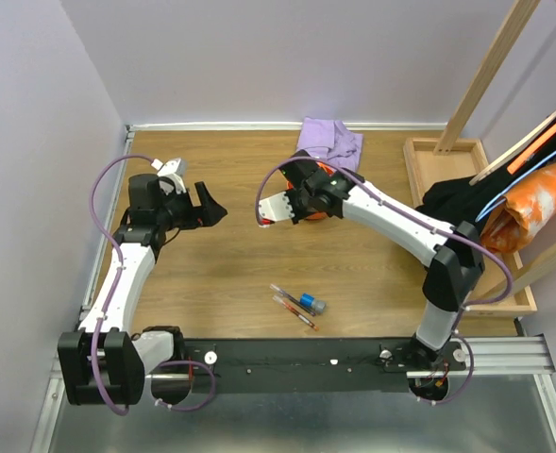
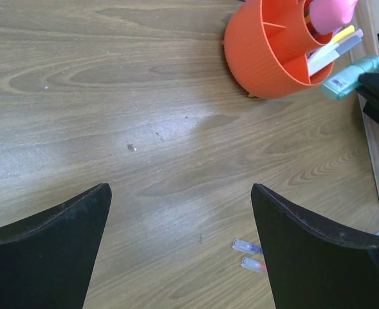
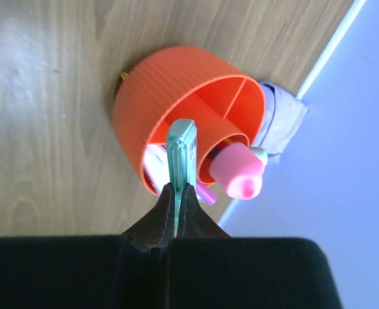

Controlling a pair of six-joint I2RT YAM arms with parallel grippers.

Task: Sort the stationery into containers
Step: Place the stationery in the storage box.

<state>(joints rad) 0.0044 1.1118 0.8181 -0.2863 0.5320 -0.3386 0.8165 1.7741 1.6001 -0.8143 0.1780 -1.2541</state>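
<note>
Currently my right gripper [image 3: 176, 196] is clamped on a mint highlighter [image 3: 181, 148], held over the orange cup [image 3: 144, 84]. My left gripper [image 2: 179, 193] hangs with fingers apart above the table [image 2: 112, 96]. Two pens [image 1: 292, 307] lie near my bases.

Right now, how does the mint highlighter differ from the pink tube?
The mint highlighter is pinched in the right hand and aimed at the orange cup. The pink tube already sits in that cup, sticking out past its rim. The highlighter's end looks flat and squared, while the tube's is rounded. The highlighter is pale green and the tube is pink. Both are stubby stationery items.
</note>
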